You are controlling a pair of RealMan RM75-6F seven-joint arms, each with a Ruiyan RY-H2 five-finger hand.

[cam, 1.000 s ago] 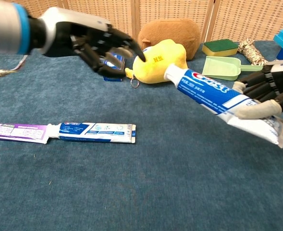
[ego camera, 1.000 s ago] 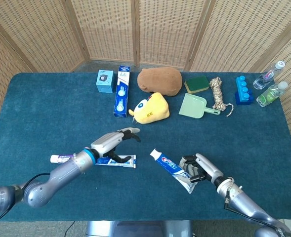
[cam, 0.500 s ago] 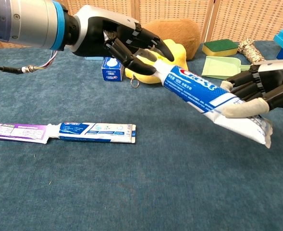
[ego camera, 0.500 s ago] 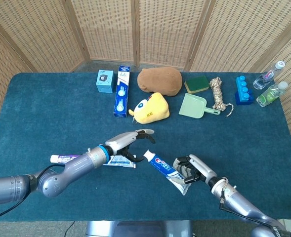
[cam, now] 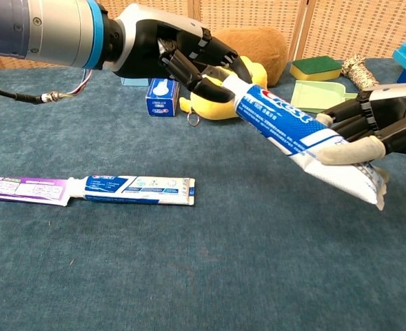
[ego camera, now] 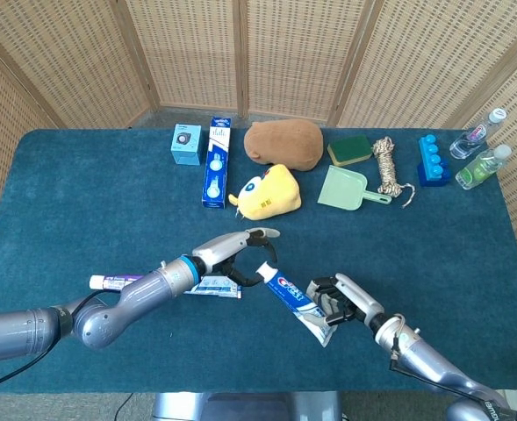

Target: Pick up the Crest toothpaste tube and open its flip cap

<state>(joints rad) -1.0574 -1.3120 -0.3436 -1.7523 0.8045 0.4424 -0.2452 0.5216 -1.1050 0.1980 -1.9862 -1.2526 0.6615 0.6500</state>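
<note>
The Crest toothpaste tube (ego camera: 295, 299) (cam: 296, 129) is held in the air, slanting up and to the left with its cap end toward my left hand. My right hand (ego camera: 343, 301) (cam: 376, 125) grips the tube's lower body near the crimped end. My left hand (ego camera: 239, 252) (cam: 178, 54) has its fingertips curled around the white flip cap (ego camera: 265, 274), thumb below and fingers above. In the chest view those fingers partly hide the cap, and I cannot tell whether the lid is lifted.
A second toothpaste tube (ego camera: 166, 283) (cam: 89, 187) lies flat on the blue cloth under my left arm. At the back stand a yellow plush (ego camera: 267, 193), a brown plush (ego camera: 284, 143), a blue box (ego camera: 215, 162), a green dustpan (ego camera: 346, 189), a sponge (ego camera: 349, 149) and bottles (ego camera: 480, 153).
My left hand has moved right onto the tube's cap end and its fingers have closed around it. My right hand has brought the tube slightly left toward it.
</note>
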